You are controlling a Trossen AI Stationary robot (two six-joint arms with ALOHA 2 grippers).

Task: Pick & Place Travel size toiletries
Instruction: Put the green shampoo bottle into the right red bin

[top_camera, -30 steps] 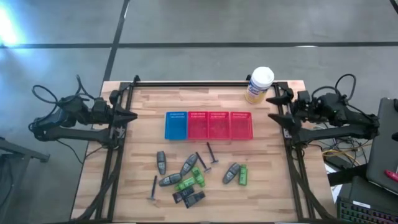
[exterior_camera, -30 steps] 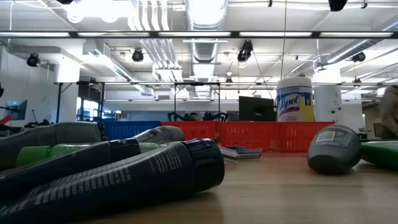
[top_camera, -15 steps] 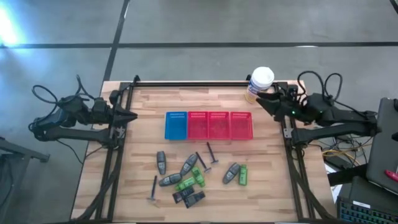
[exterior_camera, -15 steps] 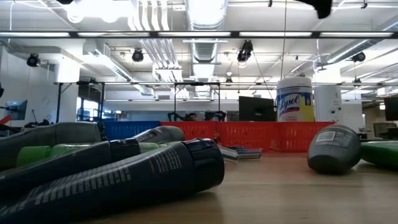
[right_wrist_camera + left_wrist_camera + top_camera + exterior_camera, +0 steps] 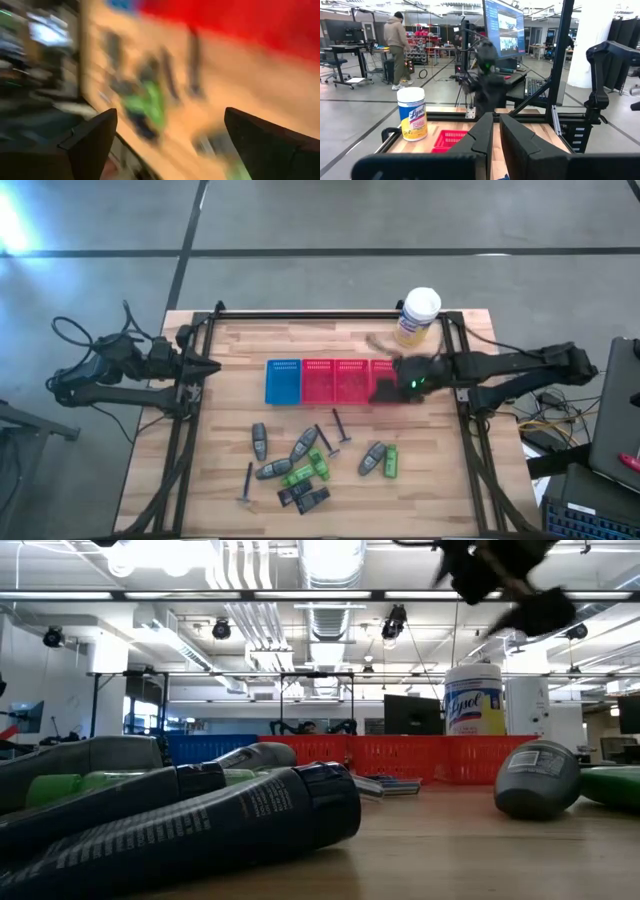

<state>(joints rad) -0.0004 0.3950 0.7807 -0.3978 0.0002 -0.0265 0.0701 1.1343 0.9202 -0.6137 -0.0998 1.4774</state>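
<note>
The toiletries lie loose on the near half of the table (image 5: 310,460): grey oval pieces (image 5: 259,440), green bottles (image 5: 391,461), thin dark razors (image 5: 340,425) and dark flat packets (image 5: 305,498). The low view shows dark tubes (image 5: 230,820) lying in front and a grey piece (image 5: 537,778) at the right. My right gripper (image 5: 392,385) hangs open above the right end of the red baskets, blurred; its wrist view looks down on the green and dark pieces (image 5: 150,102) between its fingers (image 5: 170,145). My left gripper (image 5: 205,368) waits shut at the table's left edge (image 5: 496,135).
A blue mesh basket (image 5: 283,381) and a row of red mesh baskets (image 5: 340,380) stand across the table's middle. A white-lidded, yellow-labelled canister (image 5: 418,316) stands at the far right corner. Black frame rails (image 5: 190,450) run along both sides. A person (image 5: 396,47) stands in the room beyond.
My right arm has swung out fast from the table's right edge toward the left, reaching over the right end of the red baskets and tipping its gripper down toward the table. The toiletries and the baskets have not moved.
</note>
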